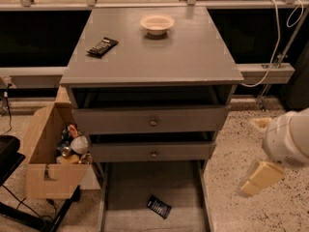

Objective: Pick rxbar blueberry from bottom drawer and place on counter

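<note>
The rxbar blueberry (159,207), a small dark packet with pale lettering, lies flat on the floor of the open bottom drawer (126,190), near its middle front. The counter (159,57) is the grey cabinet top above. My gripper (259,178) hangs at the right of the cabinet, over the speckled floor, at about the height of the counter and well to the right of the packet. It is outside the drawer and holds nothing that I can see.
A pale bowl (157,23) and a longer black bar with white marks (102,46) lie on the counter. Two upper drawers with round knobs (153,122) stand slightly open. A cardboard box (46,161) of cans and bottles stands left of the cabinet.
</note>
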Action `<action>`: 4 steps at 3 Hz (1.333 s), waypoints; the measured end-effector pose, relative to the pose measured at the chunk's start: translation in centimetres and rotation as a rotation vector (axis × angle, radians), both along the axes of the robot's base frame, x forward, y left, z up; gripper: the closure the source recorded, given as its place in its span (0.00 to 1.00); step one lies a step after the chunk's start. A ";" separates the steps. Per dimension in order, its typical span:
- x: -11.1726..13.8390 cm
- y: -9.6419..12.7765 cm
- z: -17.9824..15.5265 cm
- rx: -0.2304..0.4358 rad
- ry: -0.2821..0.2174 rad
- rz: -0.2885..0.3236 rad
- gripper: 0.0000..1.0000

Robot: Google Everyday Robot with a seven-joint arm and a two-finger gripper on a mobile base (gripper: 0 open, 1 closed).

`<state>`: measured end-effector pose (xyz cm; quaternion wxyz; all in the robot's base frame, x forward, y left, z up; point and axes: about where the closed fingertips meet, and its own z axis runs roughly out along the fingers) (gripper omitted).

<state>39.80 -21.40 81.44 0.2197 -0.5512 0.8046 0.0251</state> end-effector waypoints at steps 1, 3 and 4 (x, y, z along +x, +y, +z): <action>0.4 0.6 -6.8 0.049 0.007 -0.030 0.00; 3.0 1.5 -12.9 0.098 -0.004 -0.073 0.00; 4.4 2.4 -16.9 0.108 0.015 -0.081 0.00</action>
